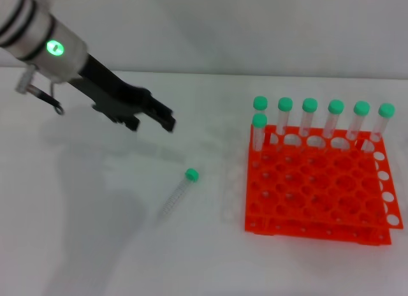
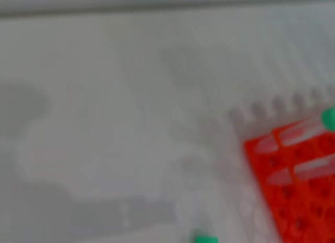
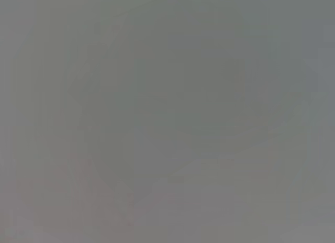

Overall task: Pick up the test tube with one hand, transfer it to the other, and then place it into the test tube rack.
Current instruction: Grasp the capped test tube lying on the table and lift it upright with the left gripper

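The test tube (image 1: 179, 194) lies on the white table, its green cap (image 1: 192, 175) pointing away from me. Its cap also shows at the edge of the left wrist view (image 2: 204, 238). My left gripper (image 1: 151, 124) hangs above the table, up and to the left of the tube, open and empty. The orange-red test tube rack (image 1: 317, 226) stands to the right of the tube; a corner of it shows in the left wrist view (image 2: 301, 211). My right gripper is out of view; the right wrist view shows only plain grey.
Several green-capped tubes (image 1: 309, 120) stand upright in the rack's back row, with one more (image 1: 259, 131) just in front at the rack's left end. The table top (image 1: 95, 232) around the lying tube is bare white.
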`<state>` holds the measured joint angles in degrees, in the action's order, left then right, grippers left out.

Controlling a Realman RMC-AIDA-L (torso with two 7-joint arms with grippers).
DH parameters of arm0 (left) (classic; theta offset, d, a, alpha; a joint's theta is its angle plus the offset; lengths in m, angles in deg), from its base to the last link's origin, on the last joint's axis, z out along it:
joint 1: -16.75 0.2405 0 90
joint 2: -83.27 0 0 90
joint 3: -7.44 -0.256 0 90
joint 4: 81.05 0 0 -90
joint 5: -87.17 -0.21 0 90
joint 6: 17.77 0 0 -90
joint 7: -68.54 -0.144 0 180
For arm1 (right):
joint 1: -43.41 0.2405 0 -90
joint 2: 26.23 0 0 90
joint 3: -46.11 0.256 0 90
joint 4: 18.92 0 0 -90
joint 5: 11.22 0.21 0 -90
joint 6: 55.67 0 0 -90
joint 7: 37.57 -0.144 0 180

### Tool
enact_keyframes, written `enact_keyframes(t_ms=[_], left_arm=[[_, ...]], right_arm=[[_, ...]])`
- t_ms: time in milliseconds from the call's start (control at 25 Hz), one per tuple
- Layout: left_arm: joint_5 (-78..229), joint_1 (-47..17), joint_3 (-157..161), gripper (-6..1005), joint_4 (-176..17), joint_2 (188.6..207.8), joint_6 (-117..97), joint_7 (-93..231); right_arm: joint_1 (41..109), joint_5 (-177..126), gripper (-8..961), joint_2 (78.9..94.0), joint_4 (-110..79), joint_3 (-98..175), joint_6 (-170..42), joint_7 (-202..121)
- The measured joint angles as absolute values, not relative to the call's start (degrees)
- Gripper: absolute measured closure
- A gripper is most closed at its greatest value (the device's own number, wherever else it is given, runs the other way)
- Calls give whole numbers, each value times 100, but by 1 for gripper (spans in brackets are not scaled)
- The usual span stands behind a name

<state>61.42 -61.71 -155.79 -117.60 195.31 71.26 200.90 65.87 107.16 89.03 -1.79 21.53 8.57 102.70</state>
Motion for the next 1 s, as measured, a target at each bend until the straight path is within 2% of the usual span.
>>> enact_keyframes(t_ms=[160,480,1000], left_arm=[[5323,-6515,-15575,134,-11384,19815,6714,20639],[4369,-6771,-15571,151,-10426,20118,5735,21162],[3388,-6822,-15558,179,-9698,20209,5519,22069]], right_arm=[[6603,10716,201,8909,-185,2147,858,10297],[6572,10716,207,8909,-187,2160,858,10297],[6553,10717,216,8891,-188,2168,847,10297]])
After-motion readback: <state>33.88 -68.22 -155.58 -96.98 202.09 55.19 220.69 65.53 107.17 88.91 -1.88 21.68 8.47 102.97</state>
